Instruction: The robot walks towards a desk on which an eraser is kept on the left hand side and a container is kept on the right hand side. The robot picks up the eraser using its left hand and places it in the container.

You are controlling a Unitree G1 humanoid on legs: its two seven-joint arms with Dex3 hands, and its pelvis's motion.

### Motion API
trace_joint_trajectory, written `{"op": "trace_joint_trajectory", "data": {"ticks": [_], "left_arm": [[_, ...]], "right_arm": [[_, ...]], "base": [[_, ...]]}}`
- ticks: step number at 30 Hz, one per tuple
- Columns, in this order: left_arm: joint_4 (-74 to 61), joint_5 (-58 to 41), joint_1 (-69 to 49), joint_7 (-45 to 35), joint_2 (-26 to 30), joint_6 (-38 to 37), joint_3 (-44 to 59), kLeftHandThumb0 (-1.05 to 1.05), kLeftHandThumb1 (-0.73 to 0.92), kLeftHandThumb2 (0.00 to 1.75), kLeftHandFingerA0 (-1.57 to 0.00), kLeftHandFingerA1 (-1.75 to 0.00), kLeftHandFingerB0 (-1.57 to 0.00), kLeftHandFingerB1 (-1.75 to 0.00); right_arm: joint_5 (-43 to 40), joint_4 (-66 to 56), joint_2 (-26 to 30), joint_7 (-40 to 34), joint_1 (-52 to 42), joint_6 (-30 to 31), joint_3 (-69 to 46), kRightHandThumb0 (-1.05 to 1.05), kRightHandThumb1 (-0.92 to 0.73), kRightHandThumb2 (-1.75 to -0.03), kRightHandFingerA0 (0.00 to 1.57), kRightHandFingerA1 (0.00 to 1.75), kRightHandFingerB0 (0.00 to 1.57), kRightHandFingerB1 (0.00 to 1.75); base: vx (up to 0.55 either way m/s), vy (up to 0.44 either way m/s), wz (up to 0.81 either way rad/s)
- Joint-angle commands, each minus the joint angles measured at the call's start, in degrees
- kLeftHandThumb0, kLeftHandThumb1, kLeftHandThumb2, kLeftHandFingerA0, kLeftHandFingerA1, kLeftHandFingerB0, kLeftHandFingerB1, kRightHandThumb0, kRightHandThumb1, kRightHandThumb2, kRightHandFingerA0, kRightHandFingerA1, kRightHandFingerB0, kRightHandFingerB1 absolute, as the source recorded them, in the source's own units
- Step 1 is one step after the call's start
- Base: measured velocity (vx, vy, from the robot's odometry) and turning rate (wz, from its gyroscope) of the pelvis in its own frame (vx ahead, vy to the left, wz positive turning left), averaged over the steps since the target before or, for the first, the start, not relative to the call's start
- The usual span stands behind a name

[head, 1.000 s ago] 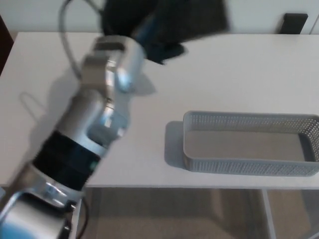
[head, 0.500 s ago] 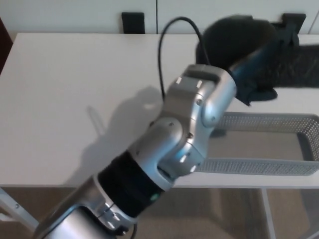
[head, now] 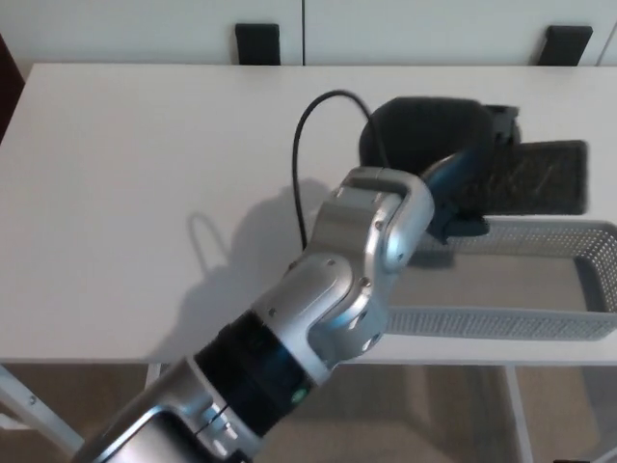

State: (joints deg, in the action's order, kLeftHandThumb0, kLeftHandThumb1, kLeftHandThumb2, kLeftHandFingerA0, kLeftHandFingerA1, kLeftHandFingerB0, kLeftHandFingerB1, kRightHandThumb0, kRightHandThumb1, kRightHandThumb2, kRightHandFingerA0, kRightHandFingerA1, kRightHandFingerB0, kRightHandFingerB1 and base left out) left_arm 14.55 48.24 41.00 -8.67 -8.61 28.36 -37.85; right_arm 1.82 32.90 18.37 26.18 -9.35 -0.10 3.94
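Left robot hand (head: pixel 434 145) grips the dark eraser (head: pixel 535 178) above the mesh container (head: pixel 482 323) on the white bench (head: pixel 145 174), positioned for dropping it in.

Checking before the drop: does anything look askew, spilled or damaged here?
Nothing stands out. The left hand holds the dark eraser level above the far rim of the grey mesh container, which sits upright and looks empty near the front edge of the white desk.

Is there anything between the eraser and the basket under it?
No. In the head view the eraser, held in the left hand, hangs over the back rim of the mesh container, with nothing in between.
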Motion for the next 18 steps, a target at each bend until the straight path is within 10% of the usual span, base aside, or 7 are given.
{"op": "trace_joint_trajectory", "data": {"ticks": [1,3,5,8,18], "left_arm": [[0.43,1.17,-0.61,-3.10,1.42,2.50,-1.05,-0.32,0.74,0.62,-0.74,-1.17,-0.46,-0.39],[1.26,-0.55,-0.60,-4.72,0.86,3.01,-0.51,-0.55,0.67,0.61,-0.83,-0.75,-0.27,-0.31],[1.59,-0.09,-0.27,-7.26,1.97,2.79,-1.70,-0.78,0.55,0.86,-0.14,-0.44,-0.06,-0.30],[0.50,2.00,-0.60,-9.51,3.20,4.28,-4.22,-0.91,0.58,0.97,-0.03,-0.12,-0.07,-0.12],[-2.73,1.86,0.05,-15.83,5.06,4.90,-5.54,-1.03,0.66,1.08,0.00,0.00,0.00,-0.02]], "right_arm": [[0.08,-0.93,1.04,0.37,-0.04,0.39,-0.18,-0.48,-0.36,-0.76,0.87,0.69,0.52,0.56],[0.05,-1.30,0.97,0.26,-0.08,0.92,-0.26,-0.47,-0.35,-0.75,0.86,0.69,0.52,0.56],[0.29,-1.54,1.09,0.31,-0.16,0.91,-0.05,-0.47,-0.35,-0.76,0.87,0.69,0.51,0.56],[0.51,-1.39,1.19,0.39,0.00,0.89,0.13,-0.47,-0.35,-0.76,0.87,0.69,0.52,0.57],[0.84,-0.70,1.76,1.21,0.48,0.66,0.79,-0.47,-0.36,-0.76,0.87,0.70,0.50,0.56]], "base": [[0.00,0.000,0.00],[0.00,0.000,0.00],[0.00,0.000,0.00],[0.00,0.000,0.00],[0.00,0.000,0.00]]}}
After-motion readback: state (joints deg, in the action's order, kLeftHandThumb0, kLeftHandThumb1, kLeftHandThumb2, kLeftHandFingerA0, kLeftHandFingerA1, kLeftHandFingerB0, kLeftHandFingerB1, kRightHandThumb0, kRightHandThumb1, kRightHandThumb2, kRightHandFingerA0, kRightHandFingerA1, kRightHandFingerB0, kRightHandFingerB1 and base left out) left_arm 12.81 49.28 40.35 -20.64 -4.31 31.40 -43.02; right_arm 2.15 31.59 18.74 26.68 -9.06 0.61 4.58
